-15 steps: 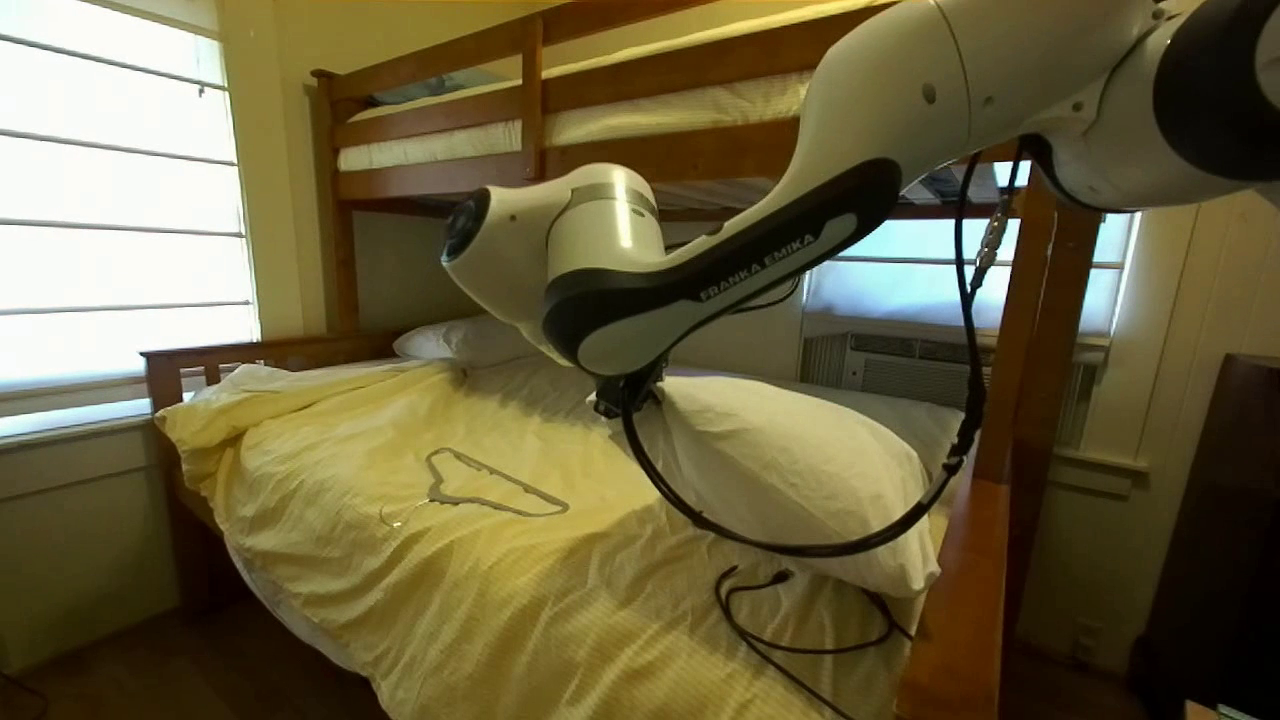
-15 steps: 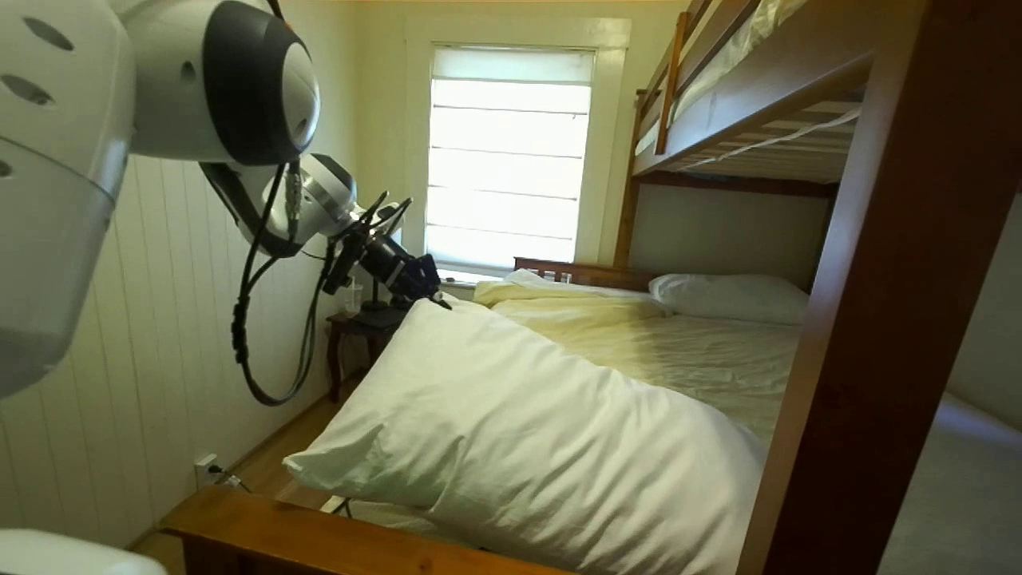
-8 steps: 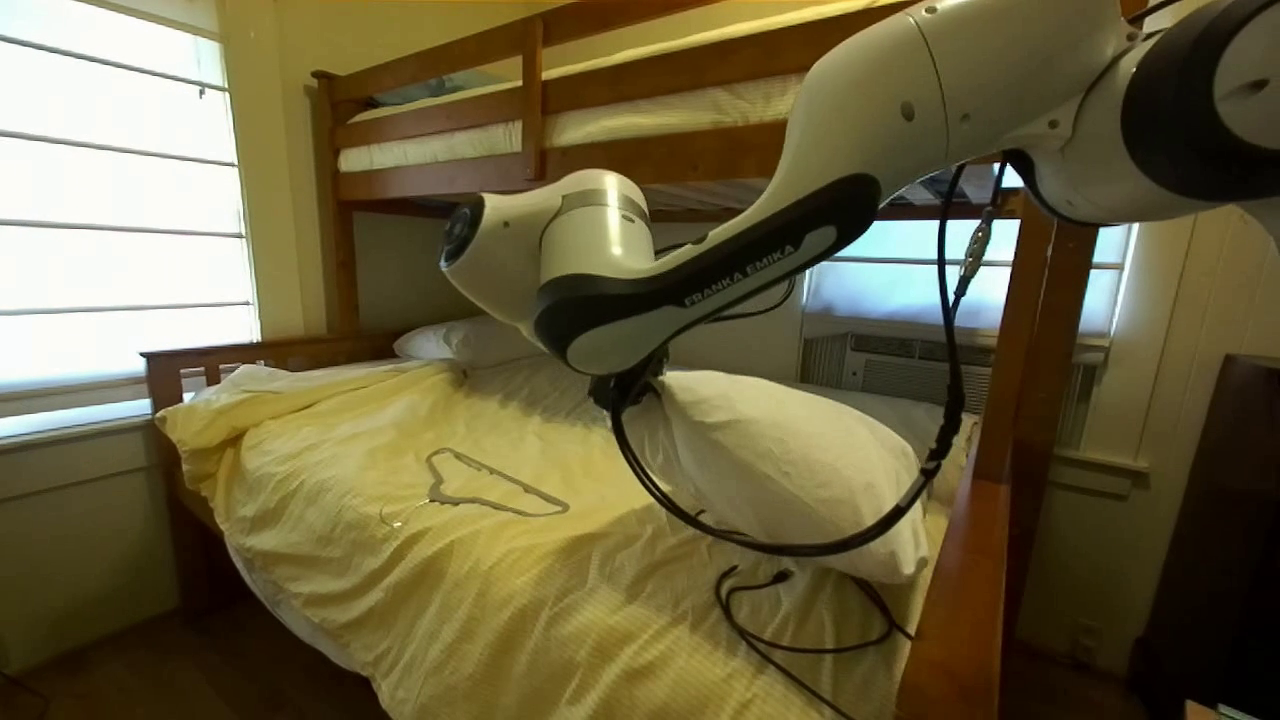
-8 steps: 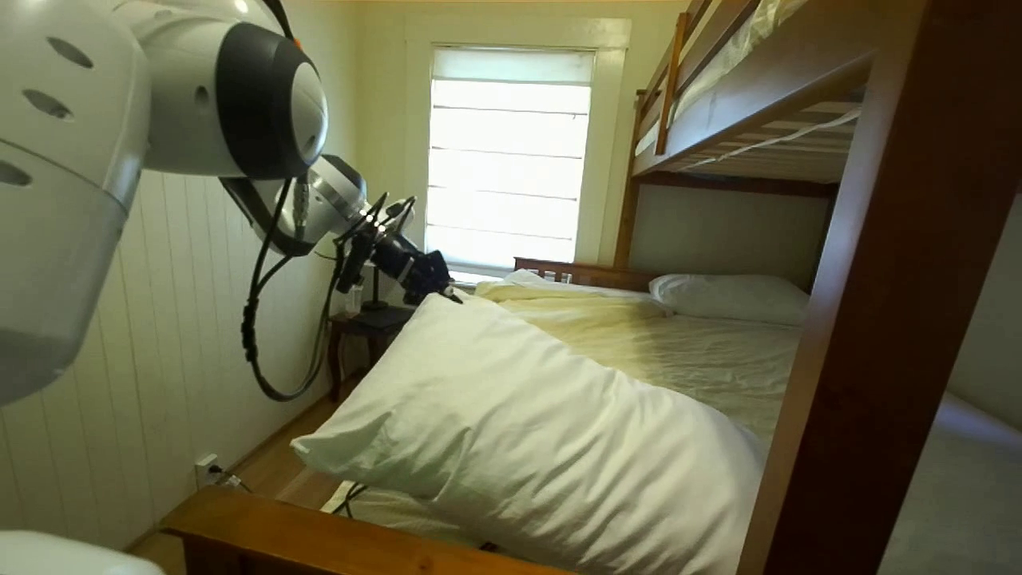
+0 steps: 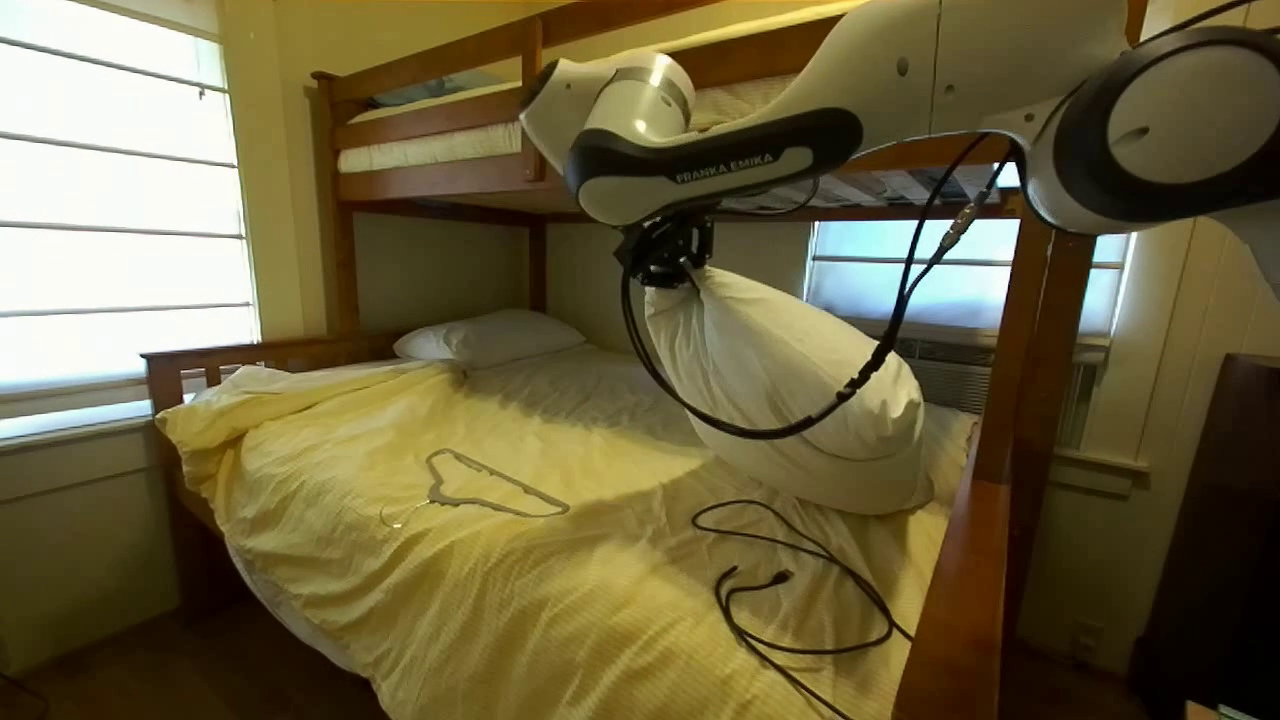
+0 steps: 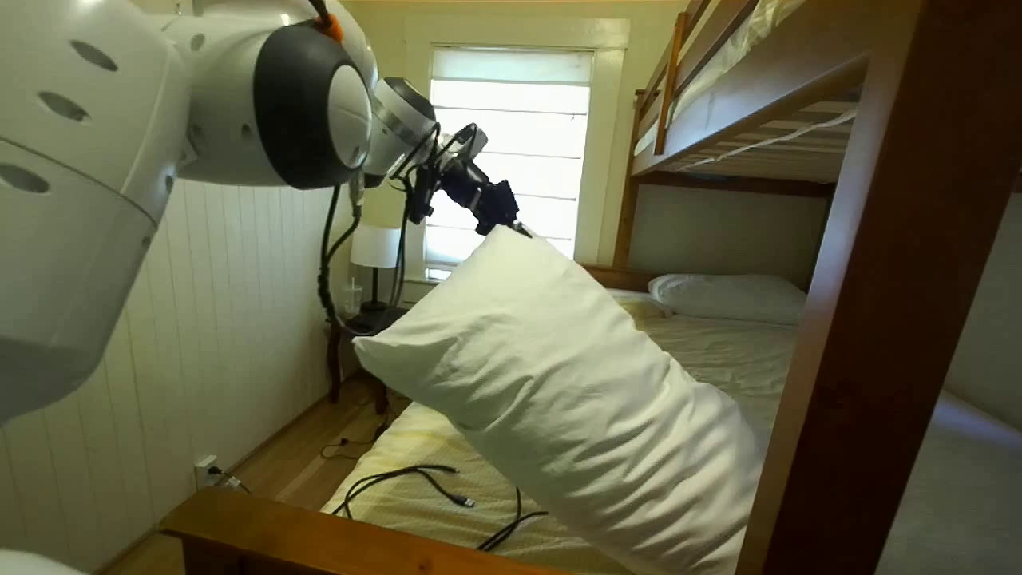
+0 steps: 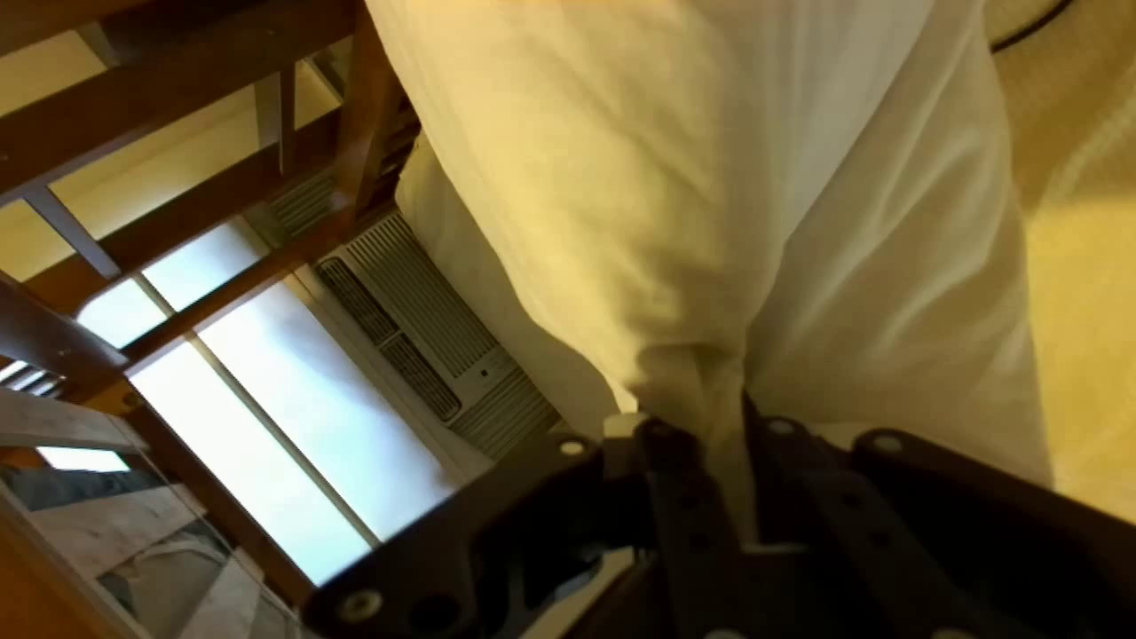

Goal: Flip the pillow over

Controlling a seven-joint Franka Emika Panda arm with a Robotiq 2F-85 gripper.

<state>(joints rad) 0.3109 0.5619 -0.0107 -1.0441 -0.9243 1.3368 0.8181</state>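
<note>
Jaws clamped on cream-white pillow [image 6: 571, 383], plump, softly wrinkled, tilted, bunched at the grip

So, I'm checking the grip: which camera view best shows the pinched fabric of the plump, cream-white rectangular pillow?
The wrist view: it shows the pinched fabric close up, gathered in the black two-fingered tool. Both exterior views show that spot far smaller, at the upper end of the pillow.

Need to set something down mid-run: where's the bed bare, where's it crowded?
In an exterior view, the yellow bedsheet is bare between the hanger and the loose black cable, and between the hanger and the flat white pillow. Crowded: toward the wooden end board, with the cable loops and the tilted pillow, its top pinched in the gripper.
</note>
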